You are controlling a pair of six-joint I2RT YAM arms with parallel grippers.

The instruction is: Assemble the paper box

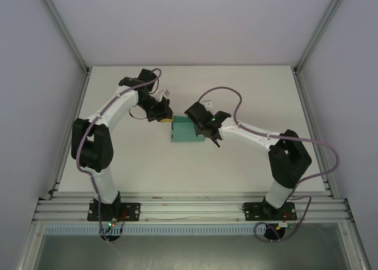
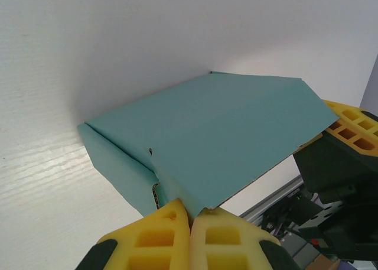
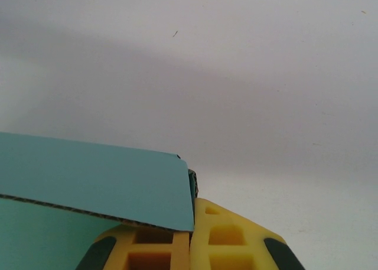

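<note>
White table (image 1: 236,169) enclosed by pale grey walls (image 1: 29,104) and aluminium posts (image 1: 64,29).

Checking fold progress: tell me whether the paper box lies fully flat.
No, the paper box has a folded side wall and a raised panel above it.

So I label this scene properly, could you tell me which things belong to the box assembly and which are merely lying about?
In the job: paper box, left gripper, right gripper, both shut on it.
Not in it: table, frame rail.

A white, flat matte table (image 1: 177,175) carries one half-folded teal-green card paper box (image 1: 184,133) near its middle.
</note>
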